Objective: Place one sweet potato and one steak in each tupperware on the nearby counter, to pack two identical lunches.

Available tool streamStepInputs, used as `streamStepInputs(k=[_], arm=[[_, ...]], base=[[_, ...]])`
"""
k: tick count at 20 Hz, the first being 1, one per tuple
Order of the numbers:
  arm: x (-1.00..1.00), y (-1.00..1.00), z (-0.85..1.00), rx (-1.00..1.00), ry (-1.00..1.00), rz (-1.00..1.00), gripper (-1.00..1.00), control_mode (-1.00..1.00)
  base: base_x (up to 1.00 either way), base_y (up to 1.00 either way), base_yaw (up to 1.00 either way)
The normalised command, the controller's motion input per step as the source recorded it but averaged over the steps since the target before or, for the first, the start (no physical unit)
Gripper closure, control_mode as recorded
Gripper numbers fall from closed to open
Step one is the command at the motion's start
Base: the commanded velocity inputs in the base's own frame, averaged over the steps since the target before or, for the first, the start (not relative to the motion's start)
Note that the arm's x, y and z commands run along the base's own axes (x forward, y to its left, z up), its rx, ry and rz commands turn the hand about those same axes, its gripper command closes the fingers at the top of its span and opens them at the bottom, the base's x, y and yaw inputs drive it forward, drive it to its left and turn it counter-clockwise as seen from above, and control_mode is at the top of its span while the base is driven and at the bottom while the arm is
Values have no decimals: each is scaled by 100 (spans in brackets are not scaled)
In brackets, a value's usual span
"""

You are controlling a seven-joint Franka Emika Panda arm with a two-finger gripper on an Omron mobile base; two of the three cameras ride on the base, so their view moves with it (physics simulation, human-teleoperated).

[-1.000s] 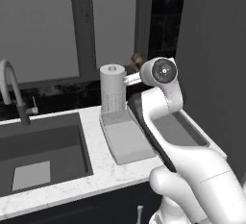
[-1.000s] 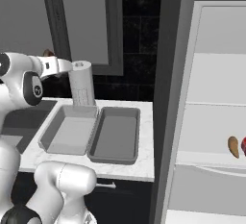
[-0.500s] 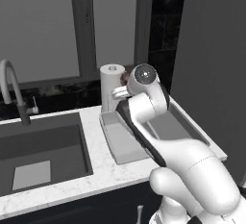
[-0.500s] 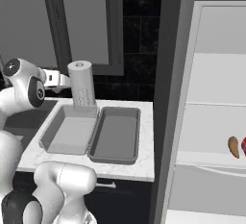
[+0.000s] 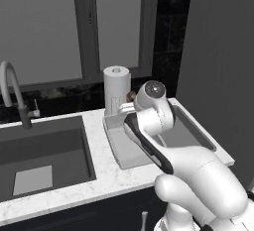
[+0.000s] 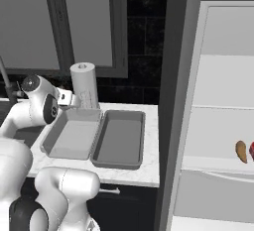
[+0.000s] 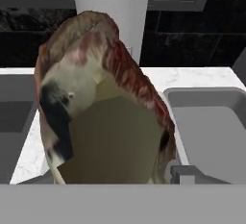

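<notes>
A brown, lumpy steak point(image 7: 103, 107) with a pale cut face sits right in front of the hand camera and hides the fingertips. My gripper point(image 6: 68, 98) is shut on it, low over the far left corner of the lighter grey tupperware point(image 6: 74, 135), next to the paper towel roll. A bit of the steak point(image 5: 131, 96) peeks out behind the wrist. The darker grey tupperware point(image 6: 119, 138) lies to the right of the lighter one, and nothing shows inside either tray. Both stand on the white marbled counter point(image 6: 149, 171). An orange-brown sweet potato point(image 6: 241, 151) and a red steak point(image 6: 252, 150) rest on a fridge shelf at far right.
A paper towel roll point(image 5: 116, 88) stands at the back of the counter, close to the hand. The dark sink point(image 5: 44, 150) and its curved faucet point(image 5: 12, 84) are to the left. The open fridge point(image 6: 218, 126) rises on the right, beyond a dark panel.
The arm has lowered with the steak over the lighter tray's far corner by the paper towel roll. The grip is unchanged.
</notes>
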Motion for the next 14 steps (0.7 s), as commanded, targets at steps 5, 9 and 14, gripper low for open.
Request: streamStepInputs(k=[5,9,14], arm=[[8,-3,-36,0,9,0,100,-100],[2,-3,-39,0,4,0,100,-100],[10,-3,-59,0,4,0,100,-100]], base=[[0,0,0],[0,0,0],[0,0,0]])
